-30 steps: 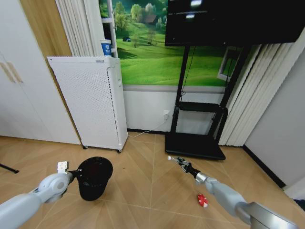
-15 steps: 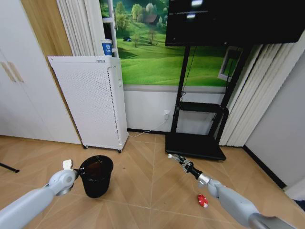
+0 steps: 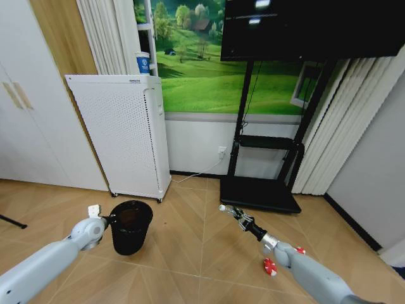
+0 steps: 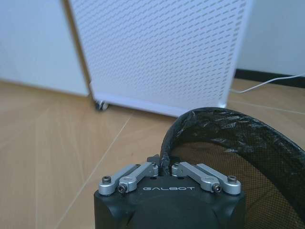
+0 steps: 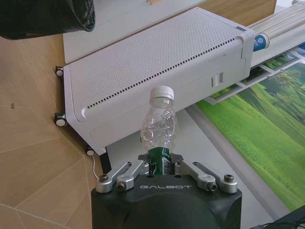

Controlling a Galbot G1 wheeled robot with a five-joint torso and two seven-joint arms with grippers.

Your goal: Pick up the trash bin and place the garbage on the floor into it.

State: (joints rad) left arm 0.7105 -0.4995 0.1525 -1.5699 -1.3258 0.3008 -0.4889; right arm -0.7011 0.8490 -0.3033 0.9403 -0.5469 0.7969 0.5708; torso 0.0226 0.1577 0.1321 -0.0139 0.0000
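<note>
My left gripper (image 4: 165, 168) pinches the rim of the bin (image 3: 131, 226), lower left of the head view, light and thin-walled I'd judge, while my right gripper (image 5: 162, 164) clamps the crushable, slippery-looking bottle (image 5: 159, 125) low on its label, centre frame

In the left wrist view, the trash bin (image 4: 238, 143) runs off the edge at 3 and 5 o'clock, and the left tool (image 4: 164, 167) covers part of its near rim. In the head view, the right arm hides part of a red-and-white wrapper (image 3: 270, 266) at 5 o'clock; a second one (image 3: 299, 251) barely peeks past it. The bottle (image 3: 226, 209) there is too small to read.
</note>
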